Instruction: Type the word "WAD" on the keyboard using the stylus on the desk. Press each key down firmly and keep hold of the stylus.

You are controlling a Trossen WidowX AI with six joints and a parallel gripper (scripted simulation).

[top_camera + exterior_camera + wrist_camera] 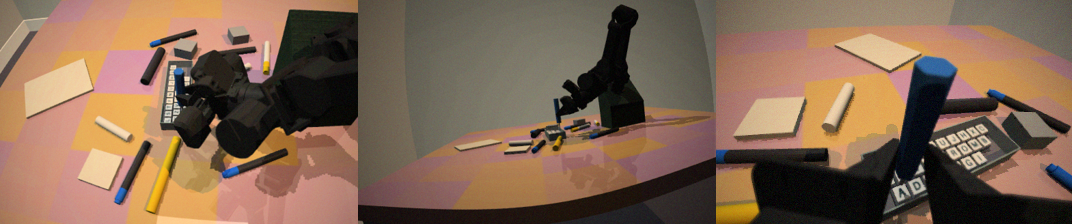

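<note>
Gripping the blue stylus between two dark fingers, narrowly parted and clamped on its shaft, above the gray keyboard on the pink-and-orange checkered tabletop. Standing nearly upright, tilting slightly, with the stylus tip showing between the fingers in the wrist view, over the near end of the key rows where the A and D keys are showing. Hovering or pressing, impossible to tell which. Reaching down from a dark green pedestal, the black arm bending low over the keyboard. Lying scattered around: a white cylinder, a long yellow marker, several black markers with blue caps, a plain black cylinder, two gray blocks, and two cream-colored slabs well apart from the keyboard
</note>
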